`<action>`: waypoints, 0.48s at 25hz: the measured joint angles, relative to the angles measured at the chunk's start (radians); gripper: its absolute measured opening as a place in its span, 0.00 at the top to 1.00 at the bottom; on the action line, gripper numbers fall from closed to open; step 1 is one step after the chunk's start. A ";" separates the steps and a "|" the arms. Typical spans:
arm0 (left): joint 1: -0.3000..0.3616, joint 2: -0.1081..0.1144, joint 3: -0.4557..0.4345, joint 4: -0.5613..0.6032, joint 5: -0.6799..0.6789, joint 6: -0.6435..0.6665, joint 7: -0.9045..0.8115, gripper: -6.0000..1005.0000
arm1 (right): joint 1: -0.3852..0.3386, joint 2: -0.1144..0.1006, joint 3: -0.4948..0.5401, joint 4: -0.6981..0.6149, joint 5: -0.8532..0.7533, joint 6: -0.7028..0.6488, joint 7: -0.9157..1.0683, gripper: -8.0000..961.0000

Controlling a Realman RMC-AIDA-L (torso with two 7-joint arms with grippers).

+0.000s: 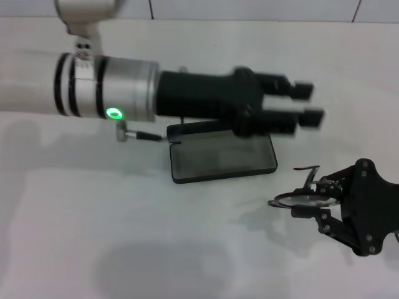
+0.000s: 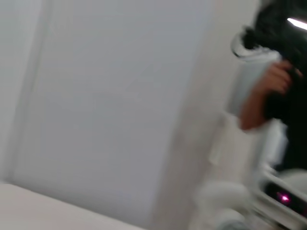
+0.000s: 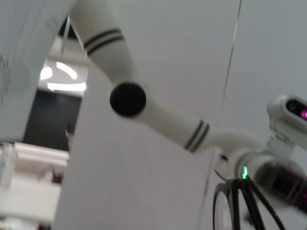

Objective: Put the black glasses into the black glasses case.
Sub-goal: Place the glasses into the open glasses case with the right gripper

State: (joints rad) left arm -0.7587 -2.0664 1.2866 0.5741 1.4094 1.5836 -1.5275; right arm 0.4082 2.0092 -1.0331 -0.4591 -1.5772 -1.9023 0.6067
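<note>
- Black glasses (image 1: pixel 303 198): thin dark frame with oval clear lenses, at the fingertips of the right gripper (image 1: pixel 321 198), well above the white table (image 1: pixel 93 218); lenses roughly flat, one curved temple arm sticking up and away from the fingers.
- Also seen close in the right wrist view (image 3: pixel 235 206): a dark oval rim and slim temple arms, right beside that camera.
- Right gripper: chunky black linkage, fingers closed in on the glasses frame, gripping it; the glasses are clear of the table.
- Black glasses case (image 1: pixel 221 156): flat, rectangular, rounded corners, lying open on the table with grey lining showing; a little away from the right gripper, toward the robot's left and farther from the body; clear of the glasses, not touching them.
- Left gripper (image 1: pixel 305 104): black, two blunt fingers apart with a visible gap, holding nothing; raised above the far edge of the case, its fingers reaching past the case's right end.
- Left arm (image 1: pixel 106 87): silver and white sleeve with a green light, stretched across the view behind that gripper.
- Left wrist view: blurred pale wall panels (image 2: pixel 110 105) and a person (image 2: pixel 276 76) in dark clothing to one side.
- Right wrist view: the white left arm (image 3: pixel 144 108) against a pale wall.
</note>
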 joint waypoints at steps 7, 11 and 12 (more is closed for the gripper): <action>0.083 -0.007 -0.188 0.005 0.001 -0.047 0.106 0.44 | -0.071 0.016 -0.078 -0.244 0.001 0.207 0.105 0.81; 0.105 -0.004 -0.220 -0.001 0.000 -0.047 0.135 0.44 | -0.086 0.017 -0.215 -0.406 0.002 0.403 0.255 0.81; 0.105 -0.004 -0.220 -0.001 0.000 -0.047 0.135 0.44 | -0.097 0.015 -0.273 -0.458 0.000 0.465 0.293 0.81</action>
State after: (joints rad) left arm -0.6539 -2.0706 1.0664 0.5734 1.4092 1.5363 -1.3926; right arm 0.3115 2.0243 -1.3059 -0.9168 -1.5775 -1.4375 0.8994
